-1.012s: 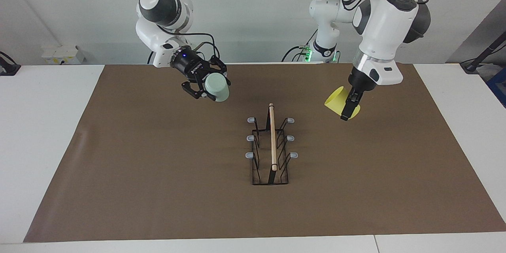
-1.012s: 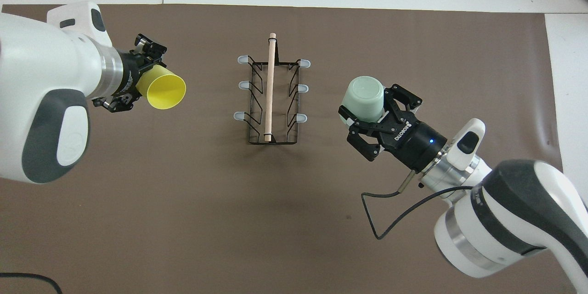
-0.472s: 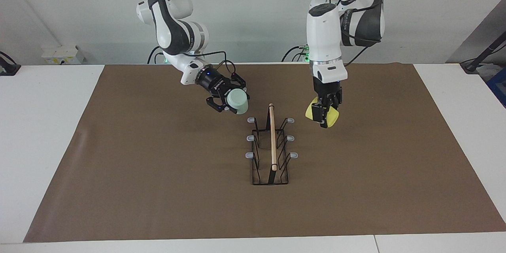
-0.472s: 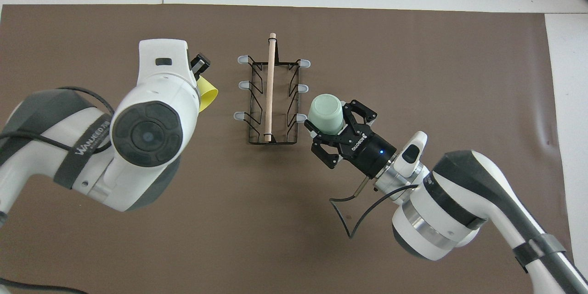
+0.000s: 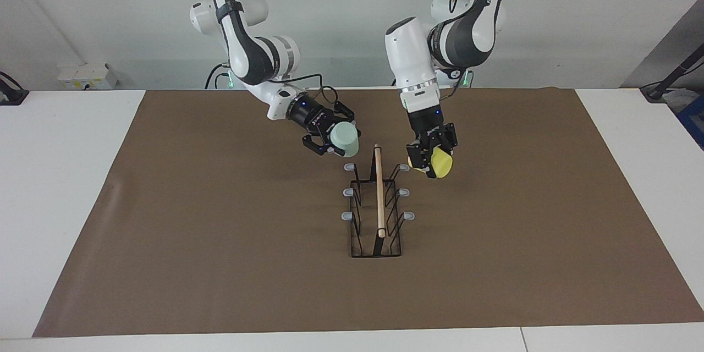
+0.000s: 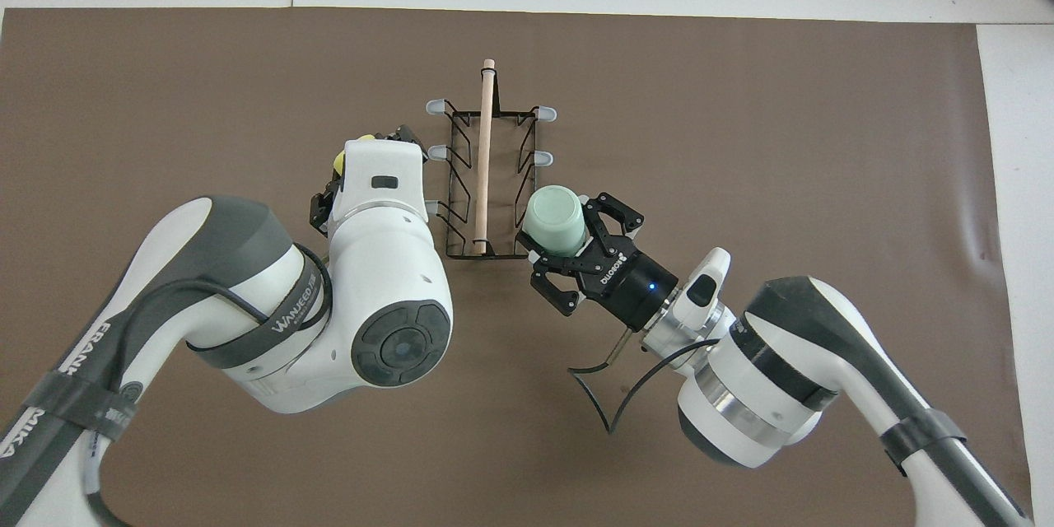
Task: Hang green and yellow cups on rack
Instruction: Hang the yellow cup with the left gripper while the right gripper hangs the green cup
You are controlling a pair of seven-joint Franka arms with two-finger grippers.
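Fingers (image 5: 313, 146) of the right gripper (image 5: 330, 143) clasp the mint green cup (image 5: 345, 139), held in the air just beside the rack's (image 5: 378, 206) prong nearest the robots, toward the right arm's end of the brown mat (image 5: 220, 242). On the rack's other flank, the left gripper (image 5: 432, 154) grips the yellow cup (image 5: 441, 161) beside the matching prong. No prong carries a cup yet.

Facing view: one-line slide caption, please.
Left gripper holds the yellow cup, right gripper the green cup, either side of the rack.
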